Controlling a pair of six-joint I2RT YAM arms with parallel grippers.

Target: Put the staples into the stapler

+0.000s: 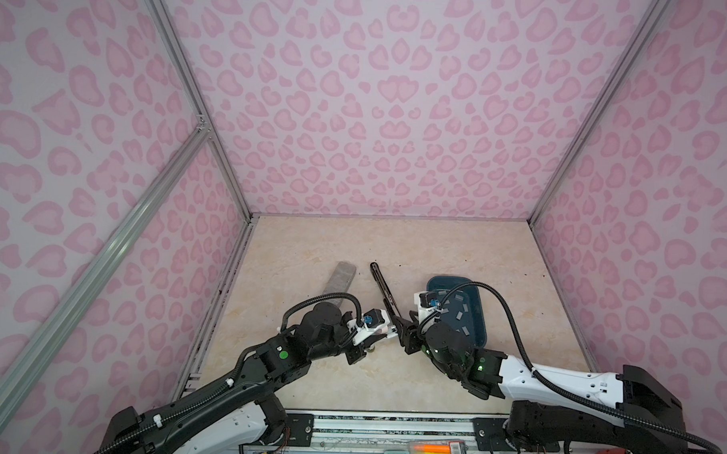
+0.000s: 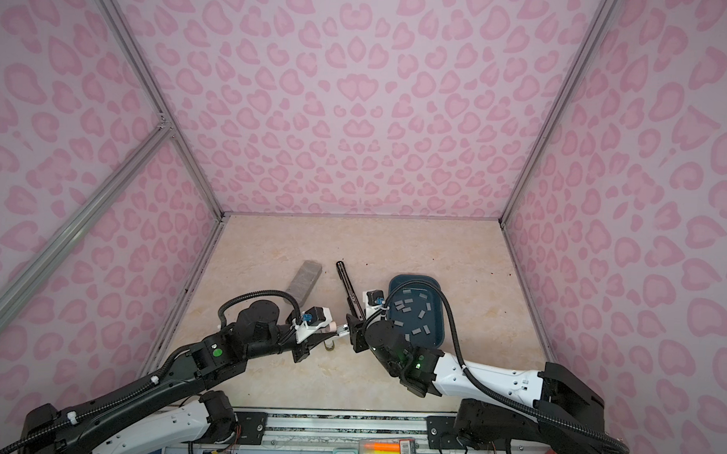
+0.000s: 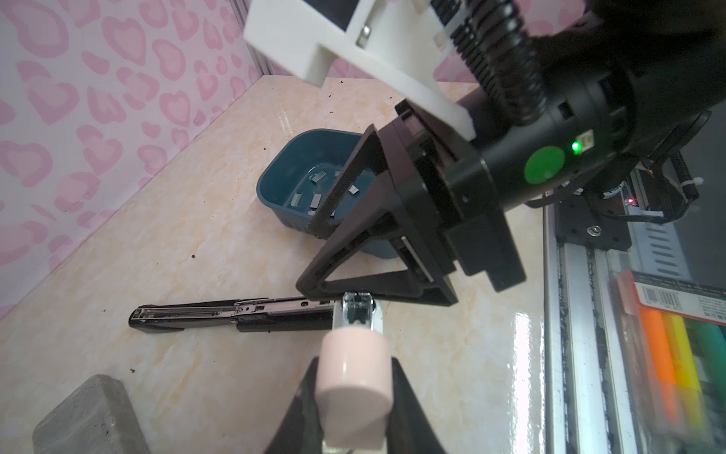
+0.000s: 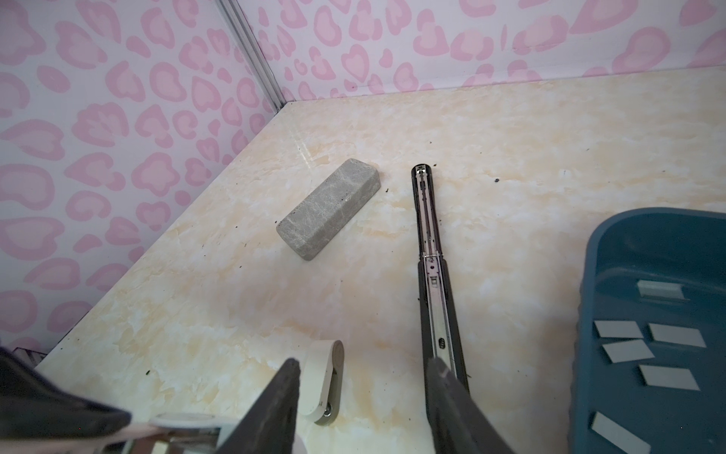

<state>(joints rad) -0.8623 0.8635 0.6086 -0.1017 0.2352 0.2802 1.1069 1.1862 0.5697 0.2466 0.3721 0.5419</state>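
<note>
Right wrist view, closest in: the right claw [image 4: 365, 367] stands spread, with one finger over the near end of the black stapler [image 4: 428, 243]. Whether it touches, I can't tell. Just beside the other finger, a small cream-coloured piece [image 4: 320, 377] lies on the marbled table [image 4: 510, 157].

From the left wrist view, the left claw [image 3: 353, 397] is pinching a small pink-and-white stapler. Its metal end is held up in the air, close to the right claw's fingers.

The black stapler lies folded out flat on the table, its metal channel facing up, running away from both arms. In both top views a blue tub [image 1: 435, 280] sits on the table to the right of the stapler, and the staples [image 1: 460, 314] lie scattered loose on its floor. On the stapler's other side a grey speckled block [image 4: 330, 208] lies apart from it, and behind that rises the pink heart-patterned wall [image 4: 118, 118].
</note>
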